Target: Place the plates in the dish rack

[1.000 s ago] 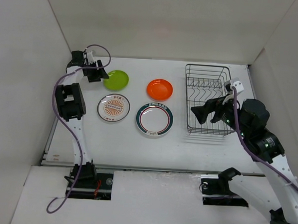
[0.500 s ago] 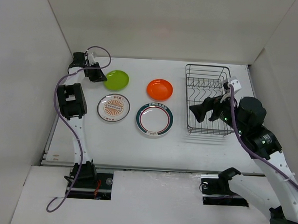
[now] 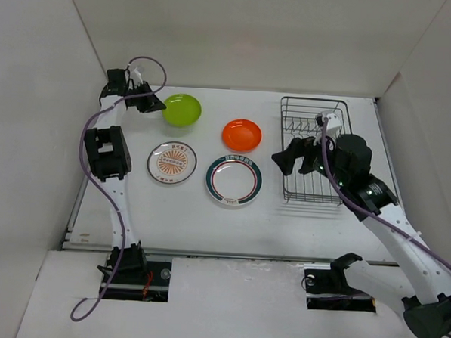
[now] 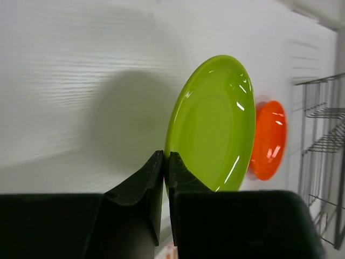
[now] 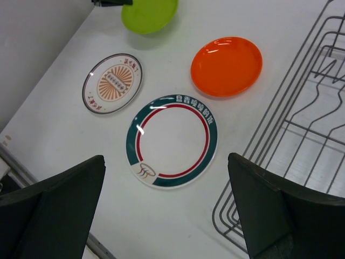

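The left pincer [image 4: 166, 159], shut tight, grips the near rim of the glossy, plain lime green plate [image 4: 213, 124], which tilts just beside the orange plate [image 4: 268, 140]; the right pincer [image 5: 166, 162] gapes empty.

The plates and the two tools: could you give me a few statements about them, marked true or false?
1. The left tool is shut on the rim of the green plate. True.
2. The orange plate stands in the rack. False: it lies flat on the table, left of the rack.
3. The right tool is open and holds nothing. True.
4. The teal-rimmed plate is stacked on the sunburst plate. False: they lie side by side, apart.
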